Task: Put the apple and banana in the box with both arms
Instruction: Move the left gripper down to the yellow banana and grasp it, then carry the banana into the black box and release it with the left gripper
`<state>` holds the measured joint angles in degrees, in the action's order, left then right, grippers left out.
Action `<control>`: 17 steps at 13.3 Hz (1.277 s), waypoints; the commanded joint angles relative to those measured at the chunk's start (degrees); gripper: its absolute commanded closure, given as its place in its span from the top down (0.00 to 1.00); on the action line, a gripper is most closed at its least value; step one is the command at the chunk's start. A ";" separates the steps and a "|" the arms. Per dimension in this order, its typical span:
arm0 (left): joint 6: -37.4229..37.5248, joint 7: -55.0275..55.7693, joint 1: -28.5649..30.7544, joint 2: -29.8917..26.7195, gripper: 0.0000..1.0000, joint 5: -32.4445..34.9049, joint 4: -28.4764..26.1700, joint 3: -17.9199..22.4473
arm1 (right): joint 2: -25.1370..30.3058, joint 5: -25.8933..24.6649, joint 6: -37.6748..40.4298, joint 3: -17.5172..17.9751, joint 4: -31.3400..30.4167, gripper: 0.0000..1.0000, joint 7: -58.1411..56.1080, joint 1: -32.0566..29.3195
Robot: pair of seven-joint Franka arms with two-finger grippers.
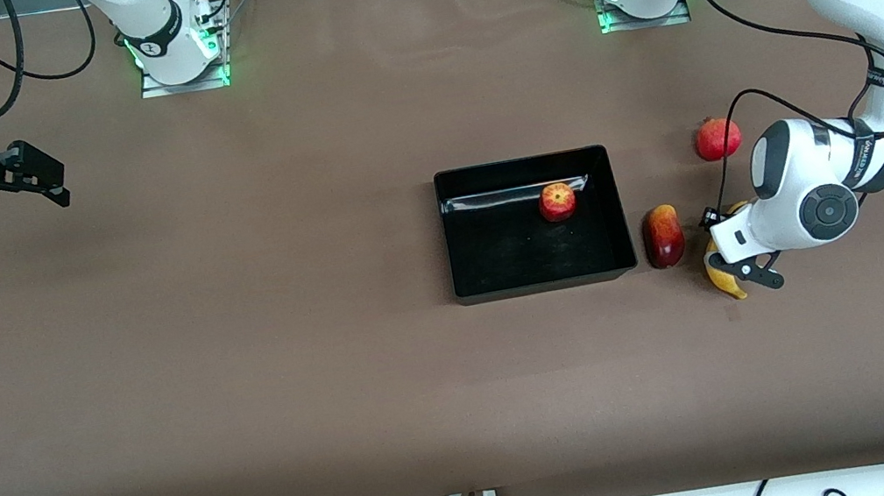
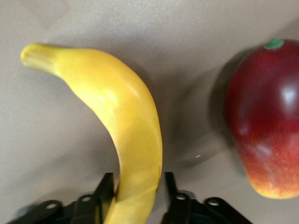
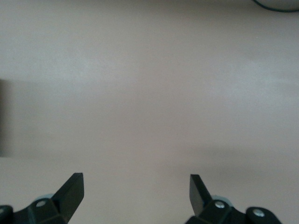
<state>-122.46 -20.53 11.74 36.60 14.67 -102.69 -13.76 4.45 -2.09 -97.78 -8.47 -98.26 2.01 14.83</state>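
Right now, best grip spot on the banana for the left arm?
Take the banana across its narrow width on the thicker part, short of the tapered stem end, coming from above. It lies flat on the table beside the mango-like fruit, and the left gripper already straddles it there, fingers either side, not visibly closed.

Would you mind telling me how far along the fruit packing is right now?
Done: the apple lies in the box. In hand: the left gripper straddles the banana beside the mango-like fruit. Left: lifting it into the box. The right gripper waits open.
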 commanded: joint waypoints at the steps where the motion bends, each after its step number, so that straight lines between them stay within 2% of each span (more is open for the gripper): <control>1: 0.20 -2.67 0.91 -1.70 0.00 1.15 -0.15 -0.65 | -0.32 0.24 0.30 0.82 1.05 1.00 -0.69 -1.03; 2: 2.30 -2.41 0.83 -2.31 0.00 1.07 0.81 -1.00 | -0.32 0.24 0.39 0.82 1.05 1.00 -0.60 -1.03; 4: 13.41 -1.71 -0.22 -3.11 0.00 0.11 7.98 -2.22 | -0.32 0.24 0.39 0.82 1.05 1.00 -0.60 -1.03; 6: 25.73 2.40 -0.93 -3.11 0.00 0.10 17.65 -7.30 | -0.32 0.24 0.39 0.82 1.05 1.00 -0.69 -1.03; 8: 29.73 11.25 -3.11 -3.11 0.00 0.19 21.20 -13.36 | -0.32 0.24 0.39 0.73 1.05 1.00 -0.69 -1.03; 9: 29.74 17.48 -5.65 -3.11 0.00 0.19 21.30 -14.70 | -0.32 0.24 0.39 0.73 1.05 1.00 -0.69 -1.03; 11: 28.34 26.47 -11.88 -2.15 0.00 -1.99 21.47 -14.80 | -0.32 0.24 0.39 0.73 1.05 1.00 -0.69 -1.03; 14: 18.61 40.27 -19.02 2.41 0.00 -4.47 21.39 -14.63 | -0.32 0.24 0.39 0.73 1.05 1.00 -0.69 -1.03; 17: 14.10 43.20 -22.62 7.16 0.00 -6.66 20.86 -14.63 | -0.32 0.15 0.39 0.73 1.05 1.00 -0.69 -1.12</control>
<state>-106.99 21.54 -9.56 40.87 10.37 -82.81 -28.80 4.35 -2.08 -97.78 -8.46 -98.13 2.01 14.70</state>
